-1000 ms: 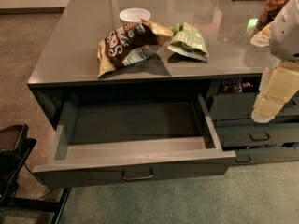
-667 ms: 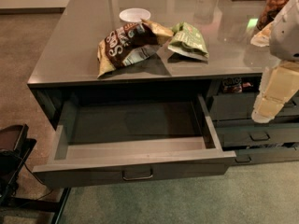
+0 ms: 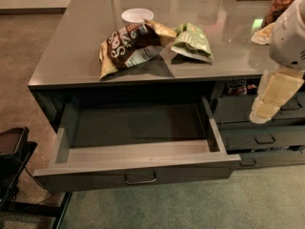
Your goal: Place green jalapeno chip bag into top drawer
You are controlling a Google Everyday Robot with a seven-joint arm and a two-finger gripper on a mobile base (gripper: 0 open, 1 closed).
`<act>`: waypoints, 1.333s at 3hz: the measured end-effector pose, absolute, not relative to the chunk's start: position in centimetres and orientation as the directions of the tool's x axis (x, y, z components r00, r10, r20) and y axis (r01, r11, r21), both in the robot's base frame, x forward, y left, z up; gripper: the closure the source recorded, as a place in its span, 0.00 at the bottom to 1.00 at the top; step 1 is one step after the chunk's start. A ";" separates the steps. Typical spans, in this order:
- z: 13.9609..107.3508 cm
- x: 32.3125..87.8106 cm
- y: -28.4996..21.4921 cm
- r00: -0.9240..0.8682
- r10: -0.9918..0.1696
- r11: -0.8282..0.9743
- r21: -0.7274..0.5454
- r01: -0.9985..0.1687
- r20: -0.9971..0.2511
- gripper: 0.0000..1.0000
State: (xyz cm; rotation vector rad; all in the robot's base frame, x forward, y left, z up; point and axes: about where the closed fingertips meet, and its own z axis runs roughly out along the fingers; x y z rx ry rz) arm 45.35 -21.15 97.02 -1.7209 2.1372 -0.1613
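The green jalapeno chip bag (image 3: 193, 42) lies on the grey countertop (image 3: 71, 56), just right of a larger brown-and-gold chip bag (image 3: 128, 44) and touching it. The top drawer (image 3: 138, 171) below the counter is pulled out wide, and its inside shows nothing in it. My gripper (image 3: 261, 112) hangs at the right edge of the view, above counter height, in front of the narrower drawers. It is to the right of the open drawer and holds nothing that I can see.
A white bowl (image 3: 137, 15) stands behind the brown bag. A jar (image 3: 282, 0) sits at the counter's right. Narrow stacked drawers (image 3: 264, 138) are right of the open drawer. A dark frame (image 3: 13, 162) stands on the floor at left.
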 end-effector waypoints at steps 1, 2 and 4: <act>95.3 47.5 -20.4 -0.103 -0.964 0.201 -0.421 -0.885 -0.244 0.00; 93.4 50.3 -19.7 -0.074 -0.959 0.208 -0.500 -0.841 -0.274 0.00; 94.8 56.0 -18.9 -0.094 -0.937 0.303 -0.647 -0.700 -0.337 0.00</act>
